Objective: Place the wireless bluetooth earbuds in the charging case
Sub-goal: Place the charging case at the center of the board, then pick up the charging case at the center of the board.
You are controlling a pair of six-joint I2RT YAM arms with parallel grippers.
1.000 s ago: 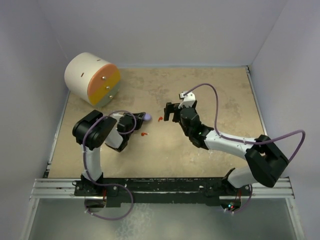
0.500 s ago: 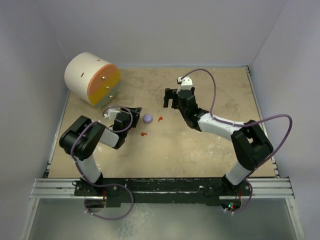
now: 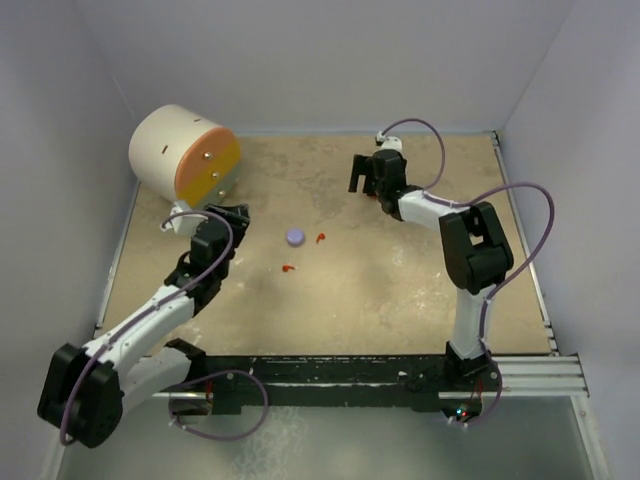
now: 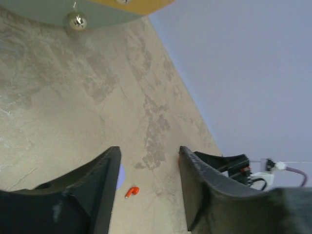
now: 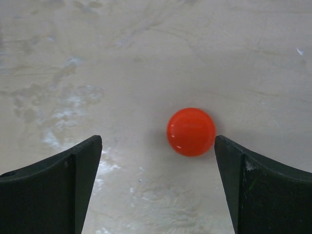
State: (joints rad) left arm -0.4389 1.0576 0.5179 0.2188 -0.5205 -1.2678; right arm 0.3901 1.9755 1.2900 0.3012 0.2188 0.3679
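Note:
Two tiny red earbuds lie mid-table: one (image 3: pixel 321 237) just right of a small round lavender case (image 3: pixel 295 236), one (image 3: pixel 288 268) nearer me. The left wrist view shows one red earbud (image 4: pixel 131 191) and the lavender case's edge (image 4: pixel 121 176). My left gripper (image 3: pixel 237 213) is open and empty, left of them (image 4: pixel 148 153). My right gripper (image 3: pixel 362 178) is open and empty at the far middle. In its wrist view a round red case (image 5: pixel 191 131) lies on the table between its fingers (image 5: pixel 158 146), close to the right one. No lavender earbuds show.
A large white drum (image 3: pixel 165 150) with an orange, yellow and grey drawer face (image 3: pixel 208 172) stands at the far left, close behind my left gripper; its knob shows in the left wrist view (image 4: pixel 77 20). Grey walls close in the table on three sides.
My left gripper has pulled back left, away from the lavender case, which now lies uncovered. My right gripper has moved to the far side of the table, over the red case.

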